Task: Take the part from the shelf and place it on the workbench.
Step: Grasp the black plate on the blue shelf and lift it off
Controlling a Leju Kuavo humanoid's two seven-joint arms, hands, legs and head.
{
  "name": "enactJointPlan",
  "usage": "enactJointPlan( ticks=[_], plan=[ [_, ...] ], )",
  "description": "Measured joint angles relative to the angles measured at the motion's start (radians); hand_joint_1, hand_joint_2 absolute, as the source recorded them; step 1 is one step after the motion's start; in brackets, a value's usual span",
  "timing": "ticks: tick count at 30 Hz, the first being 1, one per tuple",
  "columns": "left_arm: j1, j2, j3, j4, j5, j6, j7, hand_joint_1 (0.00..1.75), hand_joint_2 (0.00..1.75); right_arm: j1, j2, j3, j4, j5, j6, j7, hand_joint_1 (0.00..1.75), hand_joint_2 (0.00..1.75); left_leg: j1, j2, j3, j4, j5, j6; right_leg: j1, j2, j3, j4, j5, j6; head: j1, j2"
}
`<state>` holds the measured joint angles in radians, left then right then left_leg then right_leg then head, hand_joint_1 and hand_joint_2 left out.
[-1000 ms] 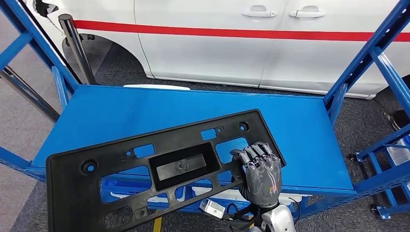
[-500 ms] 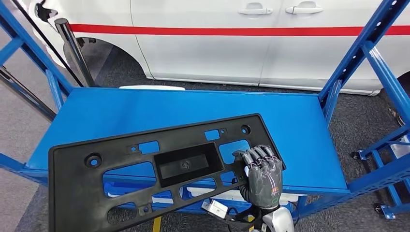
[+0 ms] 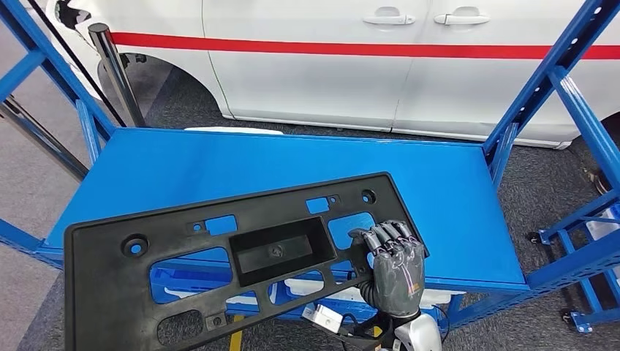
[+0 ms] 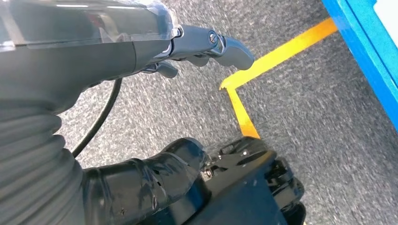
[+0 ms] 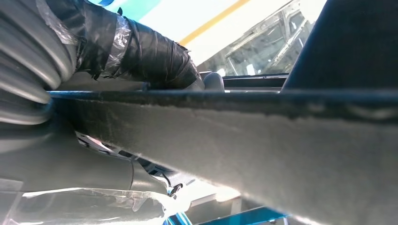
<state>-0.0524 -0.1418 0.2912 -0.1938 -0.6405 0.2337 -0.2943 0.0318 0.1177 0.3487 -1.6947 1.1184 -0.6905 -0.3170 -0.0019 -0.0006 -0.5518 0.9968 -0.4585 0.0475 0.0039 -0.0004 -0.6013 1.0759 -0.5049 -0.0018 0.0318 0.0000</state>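
Swung a little since a moment ago: left end of the black part [image 3: 219, 267] now nearer the picture's left edge, right end about where it was. Right hand [image 3: 395, 267] still at the part's right end, palm side down over the edge, dark fingers [image 3: 386, 235] curled over the top of the rim and clamped on it. Comes up from the bottom of the head view on a silver wrist. Seen from the right wrist as a grey ribbed cover and a taped dark thumb [image 5: 136, 51] lying along the part's edge [image 5: 263, 136].

Part held flat and tilted over the front of the blue shelf [image 3: 453, 197], its far right corner above the shelf board, its left half out past the front edge. Cannot tell whether it touches the board. Bottom left corner cut off by the picture's edge. Blue showing through its cut-out holes.

Left hand [image 4: 141, 51] hanging low over grey carpet with a yellow floor line [image 4: 263, 65]. Fingers [image 4: 225, 47] partly curled with nothing in them, thumb side apart from them. Most of the hand cut off at the top and very close, so hard to make out.

White car [image 3: 380, 66] with a red stripe behind the shelf.
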Motion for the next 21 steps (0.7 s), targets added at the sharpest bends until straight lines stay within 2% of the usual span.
enactJointPlan(
  ticks=[3,4,5,6,8,9,10,13,14,15,16,18,19,20,21],
  plan=[
    [-0.002,-0.001,0.0,0.0,0.0,0.001,0.0,0.0,1.75,0.003,0.0,0.0,0.0,-0.005,0.0,0.0,1.75,1.75,0.004,0.004,-0.014,-0.002,0.011,0.004,-0.009,0.001,-0.063,0.167,-0.108,0.017,0.0,0.0],
    [-0.001,-0.002,0.0,0.0,0.0,0.001,0.001,0.0,1.75,0.004,-0.001,0.0,0.0,-0.006,0.0,0.0,1.75,1.75,0.004,0.005,-0.02,0.001,0.013,0.003,-0.013,0.001,-0.076,0.21,-0.123,0.022,0.0,0.0],
    [-0.001,-0.002,0.0,0.0,0.0,0.001,0.001,0.0,1.75,0.005,-0.001,0.0,0.0,-0.007,0.0,0.0,1.75,1.75,0.005,0.005,-0.025,0.005,0.015,0.001,-0.017,0.0,-0.073,0.222,-0.119,0.027,0.0,0.0],
    [-0.001,-0.003,0.001,0.0,0.0,0.0,0.001,0.0,1.75,0.006,-0.001,0.0,0.0,-0.008,0.0,0.0,1.75,1.75,0.007,0.006,-0.031,0.01,0.016,-0.001,-0.022,0.0,-0.051,0.194,-0.097,0.032,0.0,0.0],
    [-0.001,-0.004,0.001,0.0,0.0,0.0,0.001,0.0,1.75,0.006,-0.001,0.001,0.0,-0.012,0.0,0.0,1.75,1.75,0.011,0.005,-0.042,0.023,0.016,-0.008,-0.029,0.0,0.028,0.066,-0.047,0.037,0.0,0.0],
    [-0.001,-0.005,0.001,0.0,0.0,0.0,0.001,0.0,1.75,0.006,-0.001,0.001,0.0,-0.014,0.0,0.0,1.75,1.75,0.012,0.004,-0.047,0.029,0.016,-0.014,-0.028,0.002,0.057,0.015,-0.03,0.034,0.0,0.0],
    [-0.002,-0.005,0.001,0.0,0.0,0.001,0.001,0.0,1.75,0.007,-0.001,0.002,0.0,-0.016,0.0,0.0,1.75,1.75,0.011,0.003,-0.05,0.034,0.017,-0.02,-0.027,0.004,0.072,-0.017,-0.024,0.029,0.0,0.0],
    [-0.001,-0.006,0.003,0.0,-0.001,0.002,0.001,0.0,1.75,0.008,-0.001,0.004,0.0,-0.022,0.0,0.001,1.75,1.75,0.01,0.001,-0.057,0.038,0.026,-0.041,-0.023,0.007,0.064,-0.03,-0.014,0.004,0.0,0.0],
    [-0.001,-0.006,0.004,0.0,-0.001,0.003,0.001,0.0,1.75,0.008,-0.001,0.005,0.0,-0.023,0.0,0.001,1.75,1.75,0.012,0.0,-0.063,0.044,0.018,-0.047,-0.023,0.006,0.06,-0.032,-0.008,-0.006,0.0,0.0],
    [0.0,-0.006,0.005,0.0,-0.001,0.003,0.001,0.0,1.75,0.008,0.0,0.005,0.0,-0.024,0.0,0.001,1.75,1.75,0.014,0.0,-0.073,0.066,-0.004,-0.051,-0.024,0.004,0.054,-0.035,-0.001,-0.016,-0.001,0.0],
    [0.0,-0.006,0.006,0.0,-0.002,0.003,0.001,0.0,1.75,0.008,0.0,0.006,0.0,-0.024,0.0,0.001,1.75,1.75,0.015,0.0,-0.089,0.107,-0.041,-0.055,-0.025,0.002,0.046,-0.037,0.006,-0.023,-0.001,0.0],
    [-0.001,-0.007,0.007,0.0,-0.003,0.003,0.001,0.0,1.75,0.009,0.0,0.008,0.0,-0.026,0.0,0.001,1.75,1.75,0.016,0.0,-0.131,0.235,-0.126,-0.061,-0.021,-0.001,0.028,-0.037,0.018,-0.031,-0.002,0.0],
    [0.0,-0.007,0.008,0.0,-0.003,0.003,0.001,0.0,1.75,0.009,0.001,0.008,0.0,-0.027,0.0,0.001,1.75,1.75,0.016,0.0,-0.144,0.289,-0.151,-0.062,-0.018,-0.002,0.019,-0.036,0.024,-0.032,-0.002,0.0],
    [0.0,-0.007,0.008,0.0,-0.003,0.003,0.001,0.0,1.75,0.01,0.001,0.008,0.0,-0.027,0.0,0.001,1.75,1.75,0.016,0.0,-0.143,0.315,-0.155,-0.061,-0.015,-0.003,0.011,-0.035,0.03,-0.032,-0.002,0.0],
    [0.0,-0.007,0.008,0.0,-0.003,0.003,0.001,0.0,1.75,0.01,0.001,0.008,0.001,-0.027,0.0,0.001,1.75,1.75,0.015,0.0,-0.121,0.3,-0.14,-0.057,-0.013,-0.003,0.004,-0.034,0.035,-0.032,-0.002,0.0]
  ],
)
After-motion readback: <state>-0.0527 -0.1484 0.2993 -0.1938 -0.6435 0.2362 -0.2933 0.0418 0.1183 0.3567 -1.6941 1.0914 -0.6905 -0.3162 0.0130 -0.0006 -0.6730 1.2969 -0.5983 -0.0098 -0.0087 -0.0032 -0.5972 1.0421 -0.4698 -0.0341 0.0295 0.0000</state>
